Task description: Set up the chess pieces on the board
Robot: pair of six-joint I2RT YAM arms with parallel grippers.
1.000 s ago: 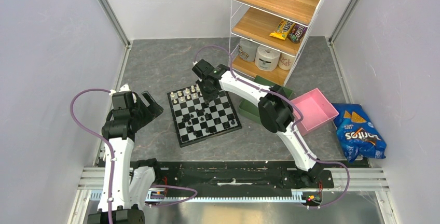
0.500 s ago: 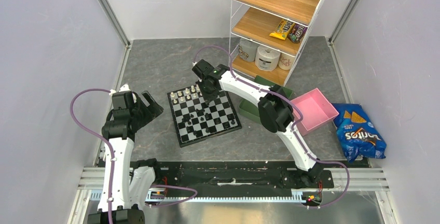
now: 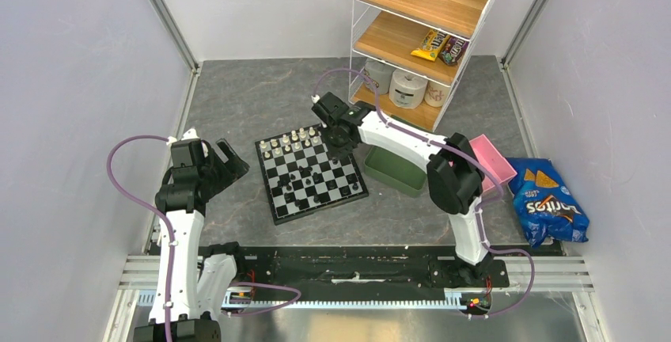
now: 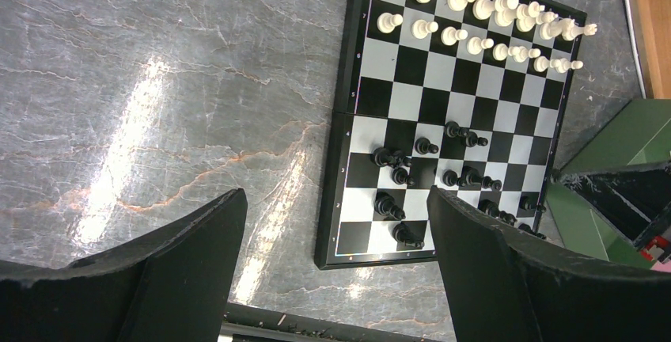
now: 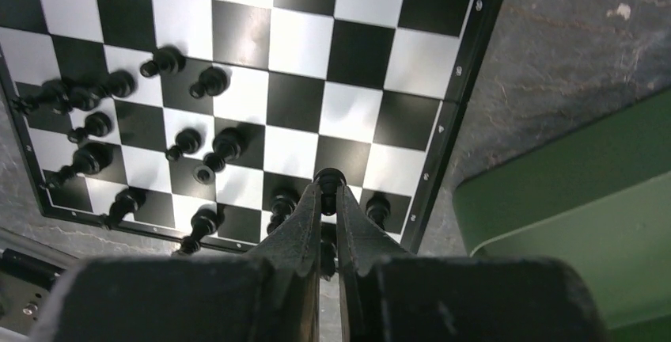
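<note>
Chess pieces: 1 black piece (image 5: 329, 177) is pinched between the closed fingers of the right gripper (image 5: 327, 193), over the board (image 5: 301, 41). Other black pieces (image 5: 198, 148) are scattered beneath and beside it, and a green tray (image 5: 570, 199) is seen just beside. White pieces (image 4: 483, 25) are ranged in 2 rows beyond the left gripper (image 4: 336, 199), which is held wide open.

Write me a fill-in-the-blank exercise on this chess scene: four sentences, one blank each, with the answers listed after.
1. The right gripper has its jaws shut on a ___ chess piece.
2. The left gripper hangs off the side of the board with its jaws ___.
3. The cream-white pieces stand in ___ rows along one edge of the board.
4. The tray nearest the board is ___.
Missing words: black; open; two; green.
</note>
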